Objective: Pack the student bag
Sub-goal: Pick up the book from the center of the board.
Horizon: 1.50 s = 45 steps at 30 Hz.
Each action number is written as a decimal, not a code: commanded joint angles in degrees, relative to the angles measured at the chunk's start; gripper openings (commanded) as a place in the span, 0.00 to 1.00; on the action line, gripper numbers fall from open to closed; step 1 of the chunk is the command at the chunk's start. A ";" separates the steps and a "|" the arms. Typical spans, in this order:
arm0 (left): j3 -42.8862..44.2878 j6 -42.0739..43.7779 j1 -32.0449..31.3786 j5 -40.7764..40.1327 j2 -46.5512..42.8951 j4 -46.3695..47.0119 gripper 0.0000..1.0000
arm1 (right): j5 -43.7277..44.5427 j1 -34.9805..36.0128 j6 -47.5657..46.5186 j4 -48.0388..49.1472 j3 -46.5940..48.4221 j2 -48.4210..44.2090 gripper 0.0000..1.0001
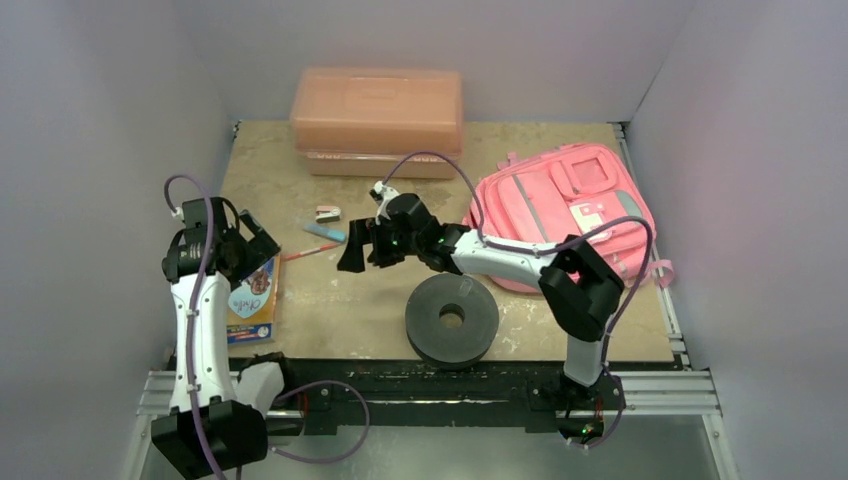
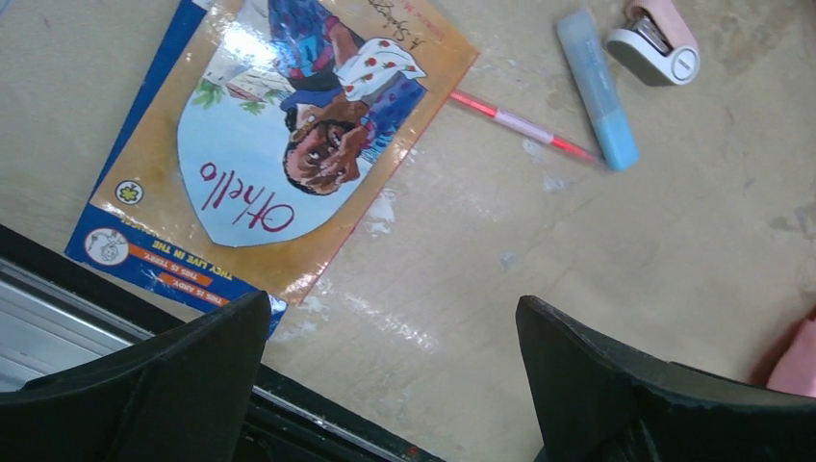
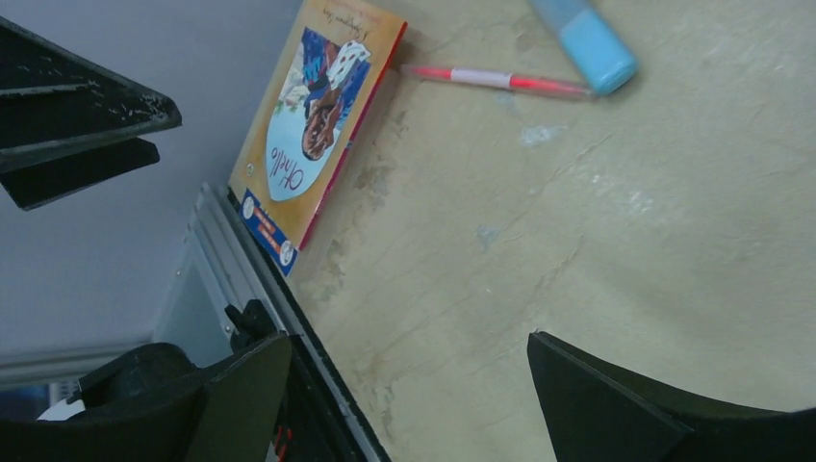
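Student bag (image 1: 565,205) lies flat, front up, at the far right of the table (image 1: 340,310). Soft, light fabric, likely to sag when lifted, so a strap or the stiffer top edge looks the best hold. Right gripper (image 1: 362,248) hangs well left of it, spread wide and empty, near the red pen (image 3: 496,80) and blue highlighter (image 3: 587,38). Left gripper (image 2: 390,318) is equally wide and empty, above the Othello book (image 2: 279,144).

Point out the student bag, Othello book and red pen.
student bag (image 1: 560,200), top external view, front panel.
Othello book (image 2: 279,154), left wrist view, cover picture.
red pen (image 2: 520,125), left wrist view, pale middle band.
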 commanded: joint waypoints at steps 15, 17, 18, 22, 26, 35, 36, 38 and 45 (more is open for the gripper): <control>-7.05 2.61 8.16 2.64 10.76 11.66 1.00 | -13.37 2.84 16.22 20.35 4.35 15.94 0.98; -7.62 2.59 8.16 4.62 10.92 12.26 0.98 | -14.19 2.94 17.26 21.95 4.60 17.33 0.98; -7.61 2.49 8.28 4.71 10.93 12.29 0.98 | -14.62 2.88 17.70 22.23 5.15 17.99 0.97; -6.73 0.65 11.39 5.79 11.26 12.80 0.97 | -15.73 3.47 19.63 23.80 9.73 22.44 0.90; -5.99 -2.71 18.00 9.65 15.02 16.12 0.98 | -15.65 4.73 21.35 23.92 17.61 28.15 0.79; 3.75 -2.04 22.32 6.56 25.99 16.33 0.96 | -12.82 6.36 23.01 19.21 33.67 38.71 0.79; 4.40 -1.87 22.36 6.45 27.56 15.69 0.96 | -12.88 6.32 23.26 18.89 35.35 40.01 0.78; 4.11 -2.19 22.41 6.78 29.70 15.87 0.96 | -13.02 6.38 23.12 17.42 39.84 43.11 0.77; -2.39 -4.85 22.57 14.44 31.43 19.30 0.95 | -11.28 6.16 23.37 13.92 50.78 51.23 0.64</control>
